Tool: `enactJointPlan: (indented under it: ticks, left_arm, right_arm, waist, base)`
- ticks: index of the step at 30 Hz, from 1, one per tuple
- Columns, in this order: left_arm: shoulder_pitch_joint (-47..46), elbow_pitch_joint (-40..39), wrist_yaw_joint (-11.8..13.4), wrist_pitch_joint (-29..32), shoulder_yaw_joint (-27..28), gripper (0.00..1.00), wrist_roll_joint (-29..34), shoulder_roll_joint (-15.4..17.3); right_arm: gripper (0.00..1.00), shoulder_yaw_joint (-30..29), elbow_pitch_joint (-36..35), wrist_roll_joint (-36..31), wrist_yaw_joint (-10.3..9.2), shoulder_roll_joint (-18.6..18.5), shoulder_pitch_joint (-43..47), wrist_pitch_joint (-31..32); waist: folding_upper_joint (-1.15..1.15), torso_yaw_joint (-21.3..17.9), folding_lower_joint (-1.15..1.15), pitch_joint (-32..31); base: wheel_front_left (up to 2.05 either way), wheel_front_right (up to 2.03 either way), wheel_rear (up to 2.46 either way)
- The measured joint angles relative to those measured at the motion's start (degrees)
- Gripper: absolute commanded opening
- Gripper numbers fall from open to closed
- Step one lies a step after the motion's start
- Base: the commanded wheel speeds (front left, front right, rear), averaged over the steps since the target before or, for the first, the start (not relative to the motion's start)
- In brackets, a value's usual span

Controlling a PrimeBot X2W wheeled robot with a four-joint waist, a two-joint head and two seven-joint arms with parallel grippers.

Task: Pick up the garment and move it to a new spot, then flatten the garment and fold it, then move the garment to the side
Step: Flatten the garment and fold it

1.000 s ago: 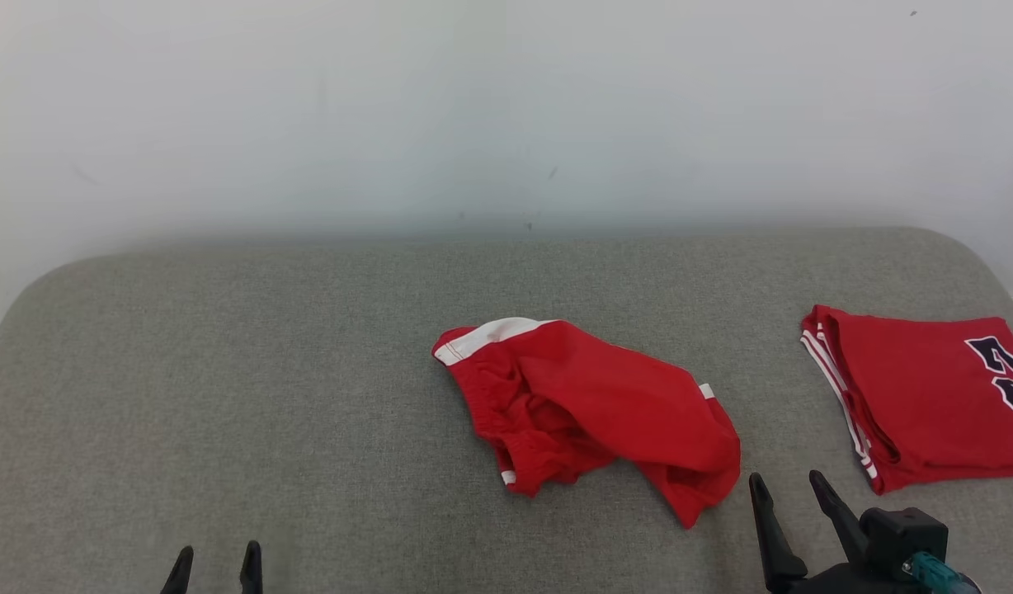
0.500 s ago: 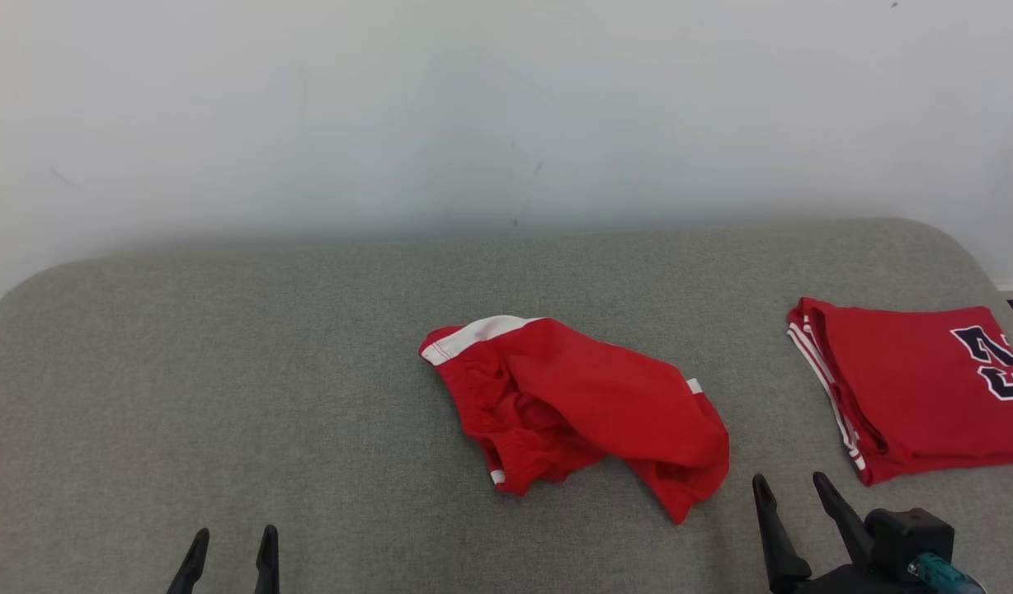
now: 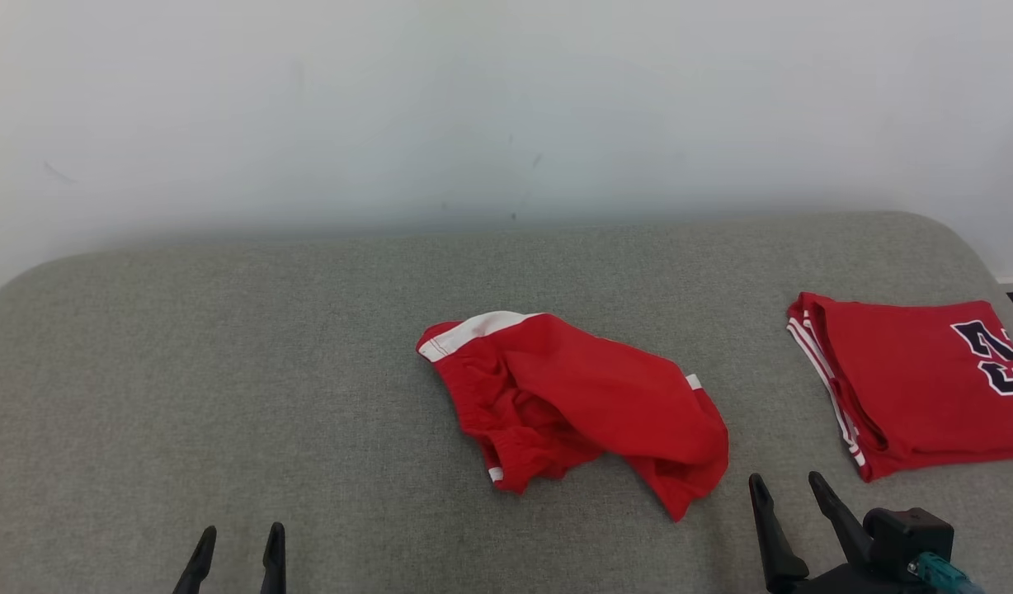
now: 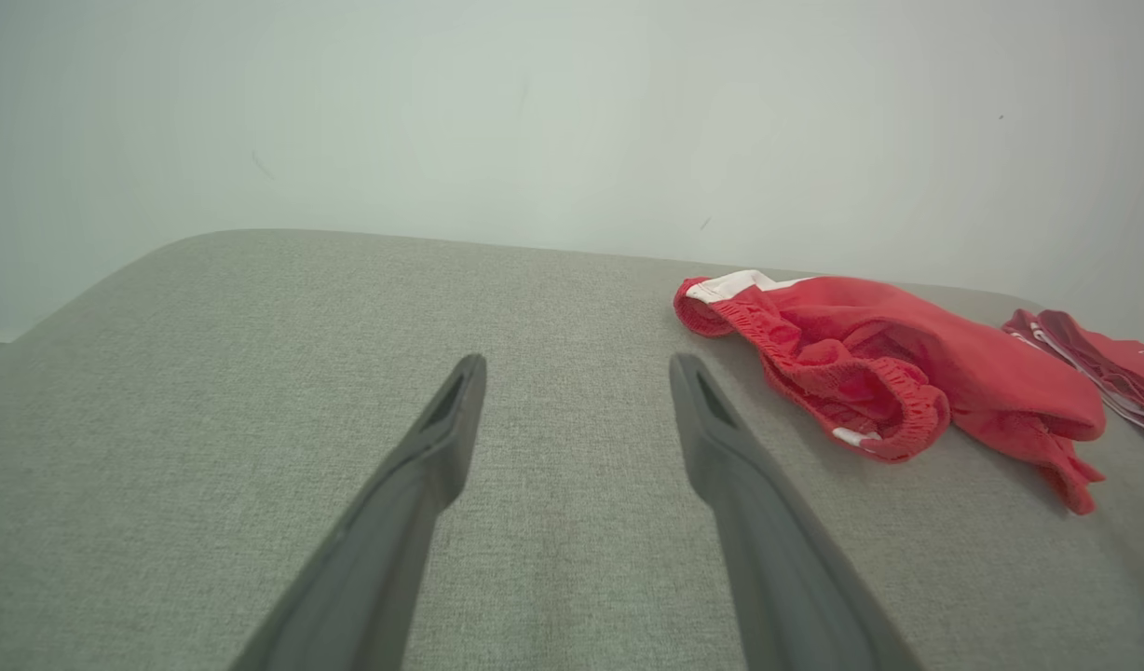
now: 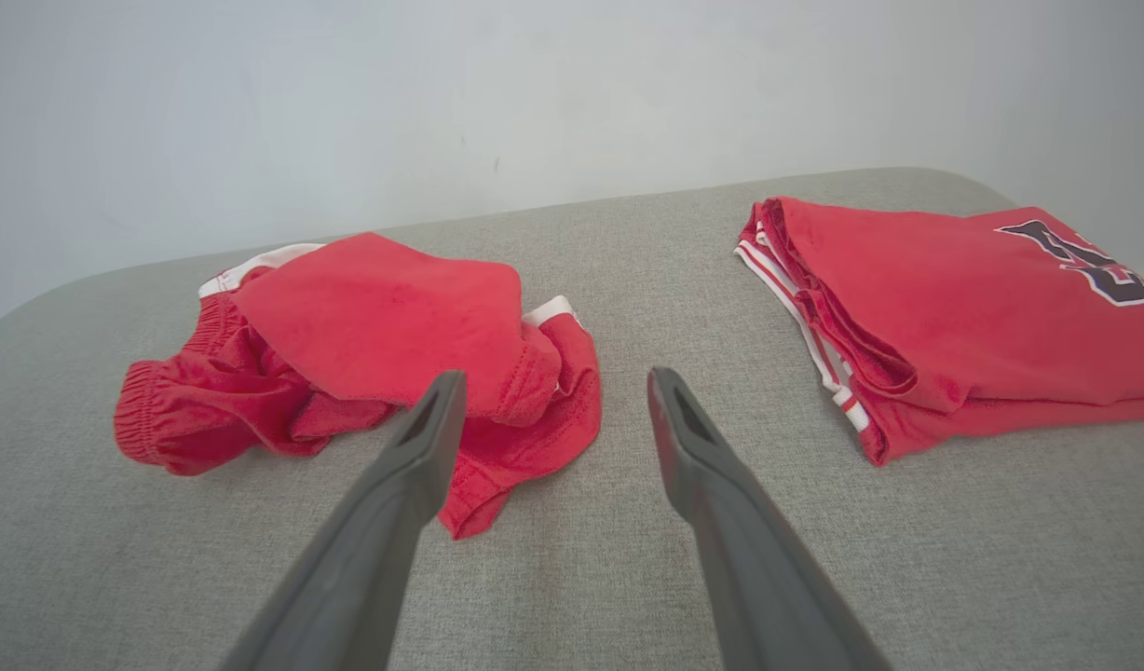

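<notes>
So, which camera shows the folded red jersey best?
The right wrist view: the folded red jersey lies close and large, stripes and folds clear. The head view shows it smaller, cut at the edge; the left wrist view catches one far corner.

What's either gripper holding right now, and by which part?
Nothing is held. The left gripper and right gripper are both open and empty, apart from the crumpled red shorts lying on the grey cushion.
</notes>
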Motion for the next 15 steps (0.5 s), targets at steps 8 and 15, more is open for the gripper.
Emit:
enactJointPlan:
  ticks: [8,15]
  left_arm:
    - [-0.1,-0.4,0.9,0.8,1.2,1.00,-2.6,-0.8]
    - [-6.4,2.2,-0.1,5.5,2.3,1.00,-9.1,-1.6]
  right_arm:
    - [1.00,0.9,0.4,0.8,0.00,0.0,-0.4,0.0]
    - [1.00,1.1,0.3,1.0,0.00,0.0,-1.3,0.0]
  waist:
    - [0.00,-2.2,0.00,0.6]
    - [0.00,-6.2,0.00,2.0]
  base:
    - [0.00,0.00,0.00]
    - [0.00,0.00,0.00]
